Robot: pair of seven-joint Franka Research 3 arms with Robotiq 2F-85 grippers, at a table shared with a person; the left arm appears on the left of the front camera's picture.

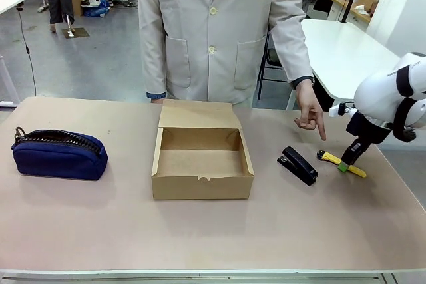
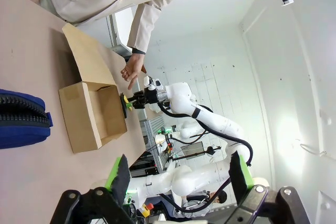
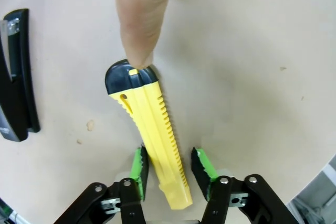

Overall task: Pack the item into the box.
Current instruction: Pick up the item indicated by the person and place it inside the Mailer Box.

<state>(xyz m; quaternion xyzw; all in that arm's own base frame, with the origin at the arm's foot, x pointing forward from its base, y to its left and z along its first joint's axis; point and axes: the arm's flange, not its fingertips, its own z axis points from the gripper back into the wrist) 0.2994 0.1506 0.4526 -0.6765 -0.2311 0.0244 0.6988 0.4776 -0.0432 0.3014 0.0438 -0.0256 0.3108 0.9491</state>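
My right fingers [image 1: 350, 156] stand spread on either side of the one yellow item [image 3: 155, 129], low in the right wrist view. They are not closed on it: one green pad is just beside it, the other a little apart. The item lies flat on the table [image 1: 299, 231] at the right of the front view, near one black stapler [image 1: 297, 165]. A person's finger [image 3: 140, 19] points at its dark end. One box [image 1: 200, 185] sits open at centre and one navy pouch [image 1: 58, 154] lies at left. My left fingers [image 2: 178, 174] are wide apart, holding nothing.

No readable text or labels.
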